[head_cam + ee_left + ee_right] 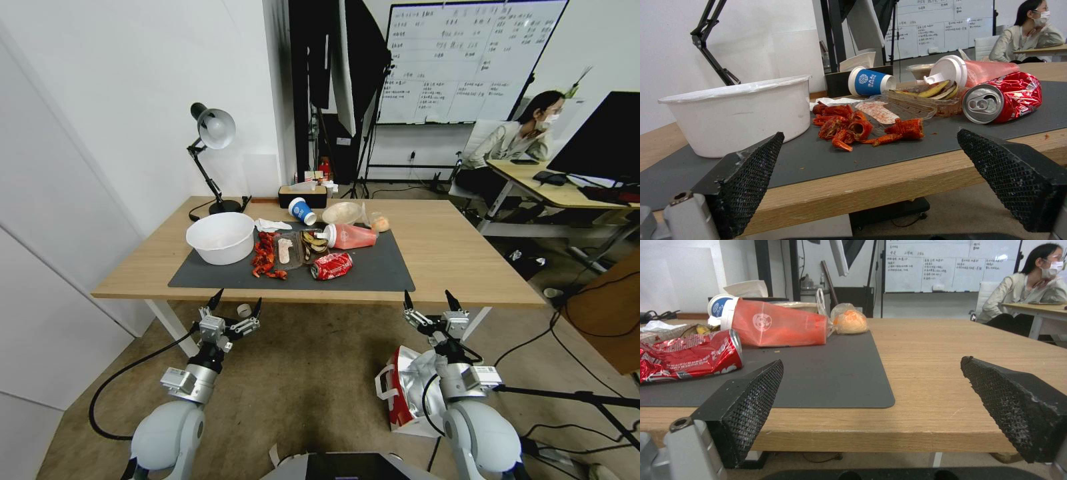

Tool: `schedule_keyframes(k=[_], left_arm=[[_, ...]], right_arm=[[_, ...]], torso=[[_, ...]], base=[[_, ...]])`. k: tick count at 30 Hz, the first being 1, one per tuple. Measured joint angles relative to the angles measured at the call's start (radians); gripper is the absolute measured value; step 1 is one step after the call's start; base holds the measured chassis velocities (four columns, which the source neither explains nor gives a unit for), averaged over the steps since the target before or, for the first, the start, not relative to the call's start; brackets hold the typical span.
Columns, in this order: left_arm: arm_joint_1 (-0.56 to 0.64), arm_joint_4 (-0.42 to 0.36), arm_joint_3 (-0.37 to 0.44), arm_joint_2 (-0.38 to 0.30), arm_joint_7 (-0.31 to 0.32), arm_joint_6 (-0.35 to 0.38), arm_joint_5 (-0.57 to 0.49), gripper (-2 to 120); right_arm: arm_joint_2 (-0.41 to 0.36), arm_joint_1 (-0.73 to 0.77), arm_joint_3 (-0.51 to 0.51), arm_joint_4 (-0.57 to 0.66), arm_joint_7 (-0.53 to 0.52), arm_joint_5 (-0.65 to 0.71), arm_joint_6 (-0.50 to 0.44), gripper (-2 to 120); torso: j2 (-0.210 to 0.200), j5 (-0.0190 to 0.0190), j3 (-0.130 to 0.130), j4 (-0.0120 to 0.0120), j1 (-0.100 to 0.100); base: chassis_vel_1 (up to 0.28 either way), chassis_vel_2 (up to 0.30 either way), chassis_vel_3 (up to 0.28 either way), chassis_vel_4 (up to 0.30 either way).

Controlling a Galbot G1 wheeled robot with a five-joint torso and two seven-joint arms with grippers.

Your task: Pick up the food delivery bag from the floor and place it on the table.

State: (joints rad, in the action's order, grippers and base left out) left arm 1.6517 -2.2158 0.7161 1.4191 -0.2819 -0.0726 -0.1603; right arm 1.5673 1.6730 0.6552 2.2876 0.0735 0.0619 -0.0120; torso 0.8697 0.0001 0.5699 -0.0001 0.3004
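Beside the counter (pixel 460 260), your food delivery bag (pixel 405 387) sits on the floor (pixel 307 380), apparently upright, under your right tool (pixel 432 303); both it and left tool (pixel 235 303) hang spread, empty.

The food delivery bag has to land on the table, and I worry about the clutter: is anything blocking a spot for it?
The food delivery bag sits on the floor below the right gripper. Clutter crowds the dark mat, but the table right of it looks bare.
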Motion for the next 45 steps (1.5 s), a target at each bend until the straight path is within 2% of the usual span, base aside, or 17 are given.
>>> schedule_keyframes(k=[14,45], left_arm=[[-0.002,-0.005,0.000,0.003,0.000,0.005,0.003,100],[-0.007,0.017,-0.003,0.008,0.004,0.010,0.015,100]], right_arm=[[-0.006,-0.001,0.010,0.009,-0.001,0.002,0.002,100],[-0.001,0.001,0.017,0.002,-0.006,0.005,0.019,100]], torso=[[-0.048,-0.0001,-0.027,0.0001,-0.021],[-0.196,0.0000,-0.115,0.0000,-0.082]], base=[[0.000,0.000,0.000,0.000],[0.000,0.000,0.000,0.000]])
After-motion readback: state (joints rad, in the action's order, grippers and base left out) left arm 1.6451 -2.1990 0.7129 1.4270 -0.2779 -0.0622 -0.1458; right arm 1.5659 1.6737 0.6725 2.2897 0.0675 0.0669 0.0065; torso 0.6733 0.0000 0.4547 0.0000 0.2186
